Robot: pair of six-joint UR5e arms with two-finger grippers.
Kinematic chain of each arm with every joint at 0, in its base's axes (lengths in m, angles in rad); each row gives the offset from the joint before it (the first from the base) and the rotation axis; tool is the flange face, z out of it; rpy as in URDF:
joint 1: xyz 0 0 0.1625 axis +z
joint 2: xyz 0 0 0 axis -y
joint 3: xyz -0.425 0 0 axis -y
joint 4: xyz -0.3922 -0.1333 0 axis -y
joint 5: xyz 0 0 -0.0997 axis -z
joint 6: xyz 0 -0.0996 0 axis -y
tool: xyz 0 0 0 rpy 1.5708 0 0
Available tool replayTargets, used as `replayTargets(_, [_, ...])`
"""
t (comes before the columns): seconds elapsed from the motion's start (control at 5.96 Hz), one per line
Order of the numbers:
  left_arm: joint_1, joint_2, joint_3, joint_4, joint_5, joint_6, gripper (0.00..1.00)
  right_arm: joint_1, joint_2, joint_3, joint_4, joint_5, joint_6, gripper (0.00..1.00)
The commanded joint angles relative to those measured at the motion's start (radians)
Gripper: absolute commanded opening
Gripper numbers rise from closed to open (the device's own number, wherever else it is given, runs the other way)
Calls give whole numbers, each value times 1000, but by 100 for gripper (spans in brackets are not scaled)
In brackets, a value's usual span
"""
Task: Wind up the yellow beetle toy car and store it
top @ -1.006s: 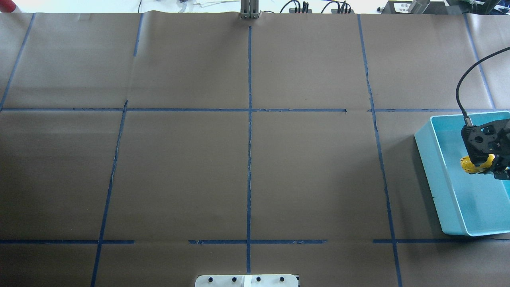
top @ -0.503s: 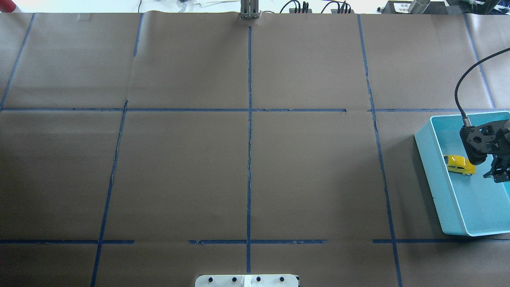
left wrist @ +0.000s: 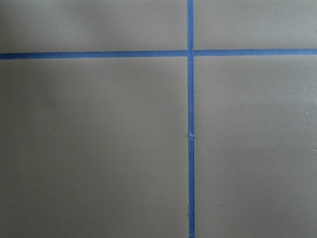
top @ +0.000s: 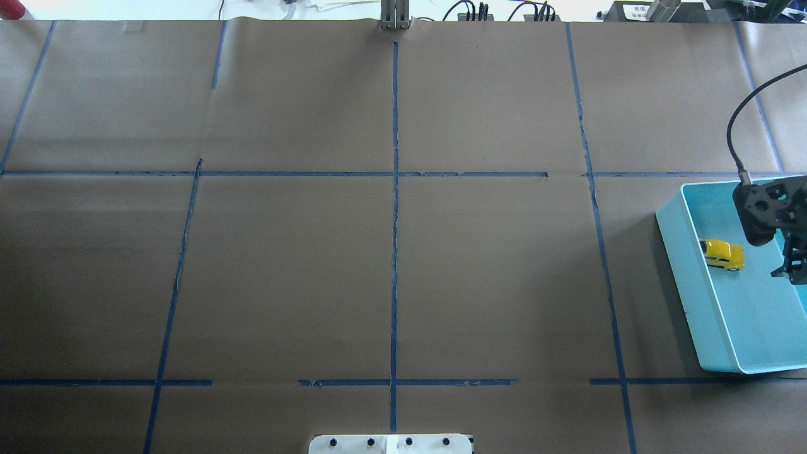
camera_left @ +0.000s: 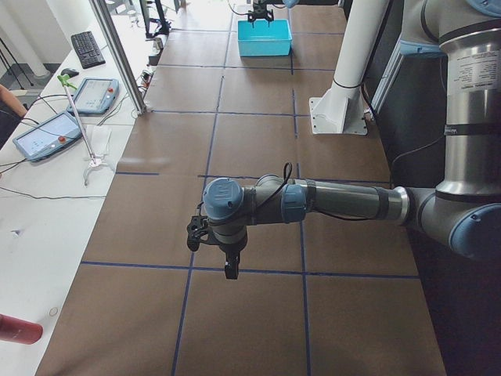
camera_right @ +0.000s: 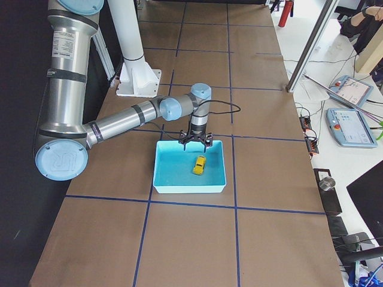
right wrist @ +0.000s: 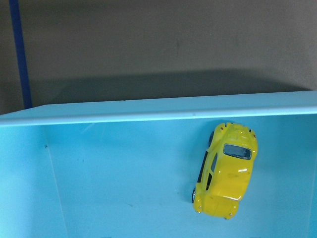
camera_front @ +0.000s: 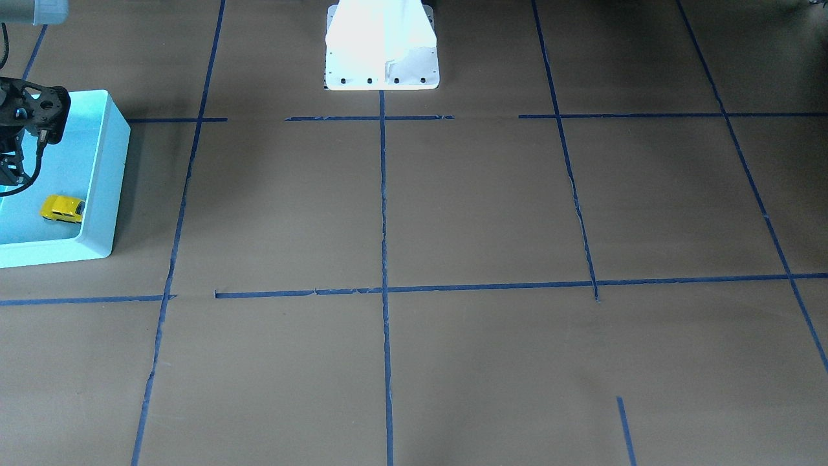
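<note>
Left gripper [camera_left: 213,252]: over the brown paper-covered bench [top: 284,271] with its blue tape lines, well apart from the rectangular turquoise plastic bin [top: 687,284]; whether its jaws are spread or closed cannot be told. Tiny bright yellow beetle toy car [top: 722,254]: on its wheels on the bin's floor, near one long wall. Right gripper [camera_right: 195,143]: above the bin, fingers spread, clear of the car, holding nothing.

The worktop [top: 284,271] is covered in brown paper and marked into a grid by blue tape lines [top: 394,252]. On the white bench beside it lie two touchscreen pendants [camera_left: 44,135], a black keyboard [camera_left: 87,48] and a red cylinder [camera_left: 16,329].
</note>
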Motion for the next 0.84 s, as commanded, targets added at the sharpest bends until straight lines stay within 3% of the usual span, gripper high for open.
replayTargets(0.0, [-1, 0, 0, 1, 0, 0, 100, 264, 68, -169, -5, 191, 5, 100])
replayTargets(0.34, [-1, 0, 0, 1, 0, 0, 100, 503, 71, -287, -5, 226, 8, 100])
replayTargets(0.5, [-1, 0, 0, 1, 0, 0, 100, 537, 65, -312, -5, 241, 57, 100])
replayTargets(0.67, [-1, 0, 0, 1, 0, 0, 100, 556, 62, -315, -5, 243, 394, 100])
